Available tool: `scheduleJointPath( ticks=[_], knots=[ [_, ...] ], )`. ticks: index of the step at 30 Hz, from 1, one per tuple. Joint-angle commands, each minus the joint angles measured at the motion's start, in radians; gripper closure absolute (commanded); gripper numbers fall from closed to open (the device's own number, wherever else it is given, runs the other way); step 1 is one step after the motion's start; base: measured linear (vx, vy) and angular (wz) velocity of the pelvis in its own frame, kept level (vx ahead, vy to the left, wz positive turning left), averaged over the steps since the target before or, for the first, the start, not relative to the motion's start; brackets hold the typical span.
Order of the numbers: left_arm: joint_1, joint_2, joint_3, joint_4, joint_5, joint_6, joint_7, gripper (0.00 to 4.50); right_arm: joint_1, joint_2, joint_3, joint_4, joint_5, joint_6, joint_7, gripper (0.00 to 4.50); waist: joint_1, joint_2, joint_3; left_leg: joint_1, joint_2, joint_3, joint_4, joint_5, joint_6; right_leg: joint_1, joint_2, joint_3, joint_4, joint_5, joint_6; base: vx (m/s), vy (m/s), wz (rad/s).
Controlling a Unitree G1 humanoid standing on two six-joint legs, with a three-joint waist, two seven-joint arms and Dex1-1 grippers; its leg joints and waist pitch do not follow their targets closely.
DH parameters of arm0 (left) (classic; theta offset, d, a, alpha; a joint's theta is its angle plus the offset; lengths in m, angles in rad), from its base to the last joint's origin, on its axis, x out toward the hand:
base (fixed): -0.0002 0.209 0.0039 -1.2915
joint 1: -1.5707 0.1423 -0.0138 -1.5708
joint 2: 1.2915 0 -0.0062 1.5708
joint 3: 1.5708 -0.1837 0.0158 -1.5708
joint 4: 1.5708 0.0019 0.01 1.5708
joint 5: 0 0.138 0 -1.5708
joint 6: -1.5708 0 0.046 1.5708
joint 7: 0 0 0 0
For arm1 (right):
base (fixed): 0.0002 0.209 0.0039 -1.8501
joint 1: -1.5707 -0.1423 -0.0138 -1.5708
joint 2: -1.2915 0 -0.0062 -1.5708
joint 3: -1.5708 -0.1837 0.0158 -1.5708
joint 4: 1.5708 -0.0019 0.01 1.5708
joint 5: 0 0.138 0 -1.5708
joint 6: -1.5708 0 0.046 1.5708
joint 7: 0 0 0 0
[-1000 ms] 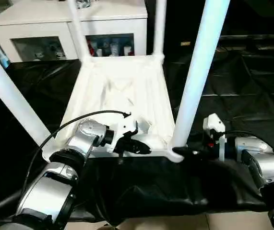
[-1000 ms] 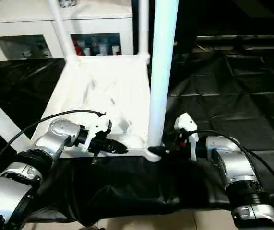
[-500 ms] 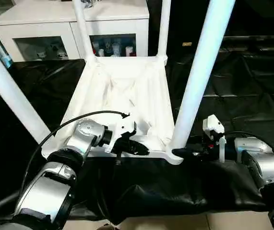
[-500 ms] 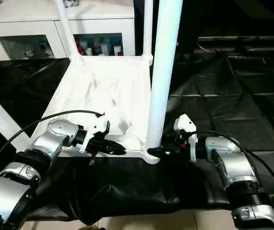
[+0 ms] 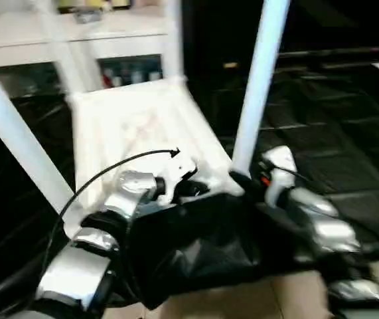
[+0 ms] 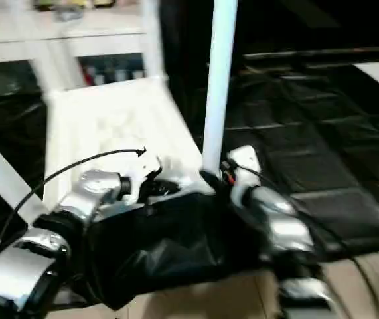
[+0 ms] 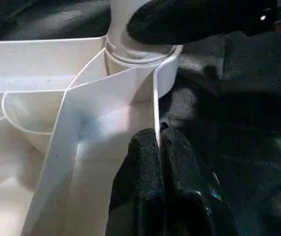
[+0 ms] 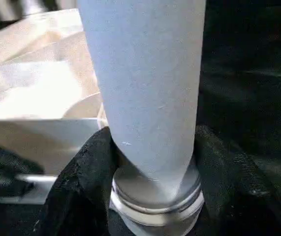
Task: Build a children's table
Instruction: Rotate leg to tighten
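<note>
Black sheeting [image 5: 322, 166] surrounds the children's table [image 5: 129, 126]; left fingers [image 7: 147, 162] pinch its rim, right fingers [image 8: 86, 162] clasp a leg [image 8: 147, 83].

The children's table [image 5: 136, 126] lies upside down on the covered work table [image 5: 322, 133], its legs pointing up. The left gripper [image 7: 159, 147] sits at the near rim, one finger on each side of the thin wall, beside the near right corner socket [image 7: 140, 66]. The right gripper [image 8: 152, 162] wraps the base of the near right leg [image 5: 254, 86] where it enters that socket. A cabinet [image 5: 109, 40] stands behind the work table.
</note>
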State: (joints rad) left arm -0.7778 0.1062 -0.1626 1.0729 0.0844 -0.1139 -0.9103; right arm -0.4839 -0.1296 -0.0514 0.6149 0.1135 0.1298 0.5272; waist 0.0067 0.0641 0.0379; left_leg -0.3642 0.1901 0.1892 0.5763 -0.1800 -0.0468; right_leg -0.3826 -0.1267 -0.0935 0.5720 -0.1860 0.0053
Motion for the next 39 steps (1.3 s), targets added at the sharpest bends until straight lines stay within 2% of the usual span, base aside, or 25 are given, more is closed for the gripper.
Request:
scheduleJointPath(
  ticks=[1, 3, 4, 5, 7, 8, 10, 12, 14, 15, 17, 18, 20, 23, 27, 34, 39],
  knots=[
    [-0.01, -0.127, -0.057, -0.054, -0.013, -0.034, -0.071, 4.5, 0.006, 0.092, 0.088, 0.055, 0.026, 0.047, 0.071, 2.4, 0.003, -0.006, -0.039, 0.015, 0.028, -0.029, -0.086, -0.495, -0.006, 0.016, -0.035, 0.027, -0.104, -0.55, -0.12, 0.0, 0.0, 0.0],
    [-0.005, -0.11, -0.064, -0.054, -0.008, -0.042, -0.092, 4.5, 0.018, 0.067, 0.074, 0.019, 0.056, 0.054, 0.128, 1.85, 0.002, -0.006, -0.042, 0.012, 0.031, -0.028, -0.088, -0.483, 0.003, 0.019, -0.033, 0.03, -0.099, -0.496, -0.139, 0.0, 0.0, 0.0],
    [-0.004, -0.101, -0.065, -0.054, -0.007, -0.046, -0.104, 4.5, 0.028, 0.051, 0.07, 0.0, 0.072, 0.062, 0.166, 1.71, 0.005, -0.003, -0.044, 0.011, 0.034, -0.025, -0.089, -0.464, 0.01, 0.022, -0.03, 0.033, -0.093, -0.422, -0.165, 0.0, 0.0, 0.0],
    [-0.002, -0.09, -0.065, -0.055, -0.008, -0.048, -0.12, 4.5, 0.041, 0.029, 0.069, -0.028, 0.089, 0.079, 0.216, 1.71, 0.006, -0.004, -0.045, 0.009, 0.034, -0.024, -0.089, -0.458, 0.015, 0.024, -0.031, 0.034, -0.089, -0.396, -0.175, 0.0, 0.0, 0.0],
    [0.002, -0.063, -0.065, -0.057, -0.008, -0.053, -0.158, 4.5, 0.081, -0.042, 0.1, -0.098, 0.1, 0.094, 0.341, 1.51, 0.014, -0.003, -0.049, 0.005, 0.036, -0.02, -0.087, -0.423, 0.034, 0.036, -0.028, 0.035, -0.082, -0.314, -0.197, 0.0, 0.0, 0.0],
    [0.005, -0.039, -0.066, -0.057, -0.008, -0.061, -0.193, 4.5, 0.111, -0.109, 0.124, -0.139, 0.092, 0.094, 0.42, 1.36, 0.026, -0.001, -0.053, 0.009, 0.04, -0.012, -0.081, -0.377, 0.05, 0.032, -0.028, 0.038, -0.075, -0.24, -0.223, 0.052, 0.002, 0.07],
    [0.007, -0.02, -0.069, -0.056, -0.007, -0.066, -0.225, 4.5, 0.126, -0.154, 0.128, -0.154, 0.091, 0.088, 0.463, 1.36, 0.044, -0.004, -0.058, 0.006, 0.039, -0.003, -0.07, -0.298, 0.084, 0.035, -0.03, 0.04, -0.063, -0.162, -0.249, 0.062, -0.007, 0.1],
    [0.009, 0.004, -0.075, -0.058, -0.01, -0.074, -0.275, 4.5, 0.136, -0.202, 0.128, -0.164, 0.093, 0.085, 0.518, 1.36, 0.047, -0.004, -0.062, -0.002, 0.039, -0.004, -0.067, -0.246, 0.095, 0.041, -0.031, 0.038, -0.055, -0.12, -0.257, 0.06, -0.017, 0.02],
    [0.014, 0.029, -0.079, -0.067, -0.021, -0.08, -0.349, 4.5, 0.141, -0.247, 0.131, -0.169, 0.089, 0.081, 0.574, 1.36, 0.061, -0.005, -0.064, 0.001, 0.038, -0.002, -0.06, -0.207, 0.117, 0.04, -0.032, 0.038, -0.048, -0.079, -0.273, 0.029, -0.01, 0.0],
    [0.016, 0.045, -0.08, -0.072, -0.029, -0.08, -0.395, 4.5, 0.14, -0.269, 0.137, -0.174, 0.089, 0.08, 0.606, 1.36, 0.062, -0.007, -0.064, 0.001, 0.039, 0.0, -0.06, -0.201, 0.121, 0.04, -0.031, 0.037, -0.049, -0.074, -0.276, 0.0, 0.0, 0.0],
    [0.017, 0.052, -0.08, -0.074, -0.033, -0.079, -0.415, 4.5, 0.139, -0.278, 0.141, -0.177, 0.09, 0.081, 0.619, 1.36, 0.071, -0.004, -0.064, 0.002, 0.041, -0.001, -0.059, -0.182, 0.126, 0.042, -0.033, 0.036, -0.045, -0.065, -0.284, 0.0, 0.0, 0.0],
    [0.017, 0.057, -0.078, -0.076, -0.036, -0.077, -0.435, 4.5, 0.138, -0.286, 0.145, -0.184, 0.092, 0.086, 0.631, 1.36, 0.073, -0.006, -0.063, 0.002, 0.041, 0.0, -0.059, -0.181, 0.127, 0.041, -0.032, 0.037, -0.046, -0.068, -0.283, 0.0, 0.0, 0.0],
    [0.018, 0.074, -0.079, -0.081, -0.036, -0.068, -0.484, 4.5, 0.136, -0.303, 0.16, -0.202, 0.096, 0.1, 0.666, 1.36, 0.083, -0.006, -0.063, 0.005, 0.044, -0.002, -0.062, -0.186, 0.118, 0.041, -0.032, 0.037, -0.045, -0.091, -0.277, 0.0, 0.0, 0.0],
    [0.017, 0.09, -0.083, -0.079, -0.038, -0.068, -0.524, 4.5, 0.12, -0.309, 0.177, -0.195, 0.088, 0.088, 0.702, 1.36, 0.085, -0.008, -0.061, 0.004, 0.045, -0.003, -0.066, -0.207, 0.101, 0.041, -0.034, 0.038, -0.046, -0.124, -0.271, 0.0, 0.0, 0.0],
    [0.013, 0.095, -0.082, -0.08, -0.045, -0.064, -0.535, 4.5, 0.099, -0.307, 0.179, -0.176, 0.092, 0.08, 0.72, 1.36, 0.084, -0.012, -0.062, 0.004, 0.044, -0.003, -0.065, -0.209, 0.089, 0.041, -0.035, 0.038, -0.046, -0.131, -0.27, 0.0, 0.0, 0.0],
    [0.018, 0.089, -0.076, -0.086, -0.049, -0.065, -0.533, 4.5, 0.101, -0.297, 0.183, -0.181, 0.11, 0.08, 0.741, 1.85, 0.087, -0.011, -0.066, 0.002, 0.043, -0.002, -0.058, -0.149, 0.118, 0.042, -0.034, 0.037, -0.038, -0.06, -0.281, 0.0, 0.0, 0.0],
    [0.015, 0.073, -0.061, -0.069, -0.041, -0.075, -0.449, 4.5, 0.137, -0.271, 0.18, -0.195, 0.106, 0.078, 0.695, 1.96, 0.088, -0.011, -0.065, 0.003, 0.043, -0.002, -0.058, -0.164, 0.114, 0.042, -0.034, 0.037, -0.041, -0.092, -0.275, 0.0, 0.0, 0.0]
  ],
)
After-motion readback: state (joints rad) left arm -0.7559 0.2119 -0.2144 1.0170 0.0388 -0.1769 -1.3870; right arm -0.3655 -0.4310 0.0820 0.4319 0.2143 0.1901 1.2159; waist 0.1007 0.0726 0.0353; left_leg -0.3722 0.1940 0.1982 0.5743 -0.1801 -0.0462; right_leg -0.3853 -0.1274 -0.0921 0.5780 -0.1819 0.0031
